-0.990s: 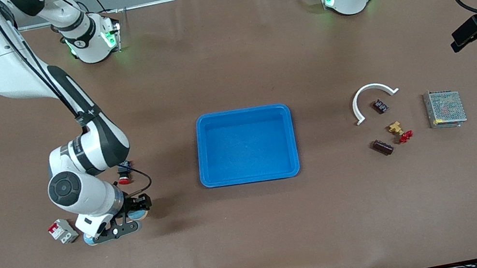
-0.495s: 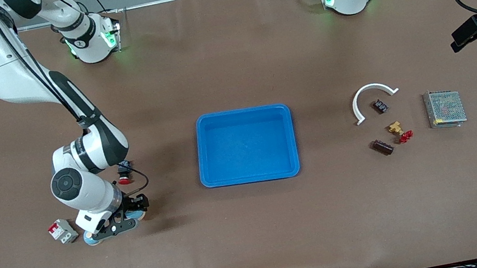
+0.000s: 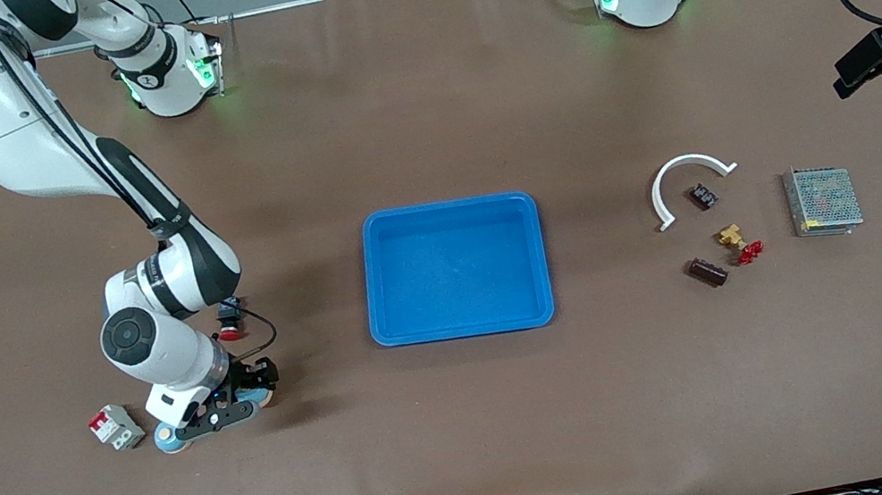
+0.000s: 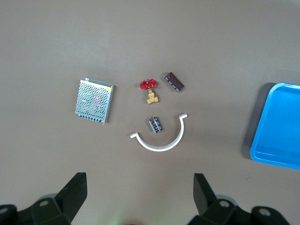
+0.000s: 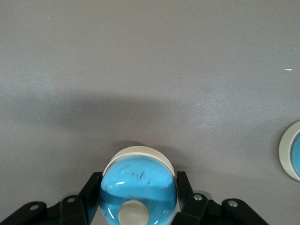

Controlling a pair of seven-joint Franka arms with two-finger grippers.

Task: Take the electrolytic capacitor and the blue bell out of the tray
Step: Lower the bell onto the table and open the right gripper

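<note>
The right claw point(image 5: 138, 199) pinches the blue bell point(image 5: 138, 190) just above the worktop point(image 3: 475, 441), beside a second blue bell point(image 3: 166, 440) toward the right arm's end. The left claw point(image 4: 140, 197) waits spread high over the capacitors point(image 4: 155, 124), which lie near the white arc point(image 4: 159, 140).

Even overhead light, soft shadows, perhaps slight blur

Left gripper point(image 4: 138, 199) finger bases cut off by frame edge; second bell point(image 5: 291, 150) half cropped.
</note>
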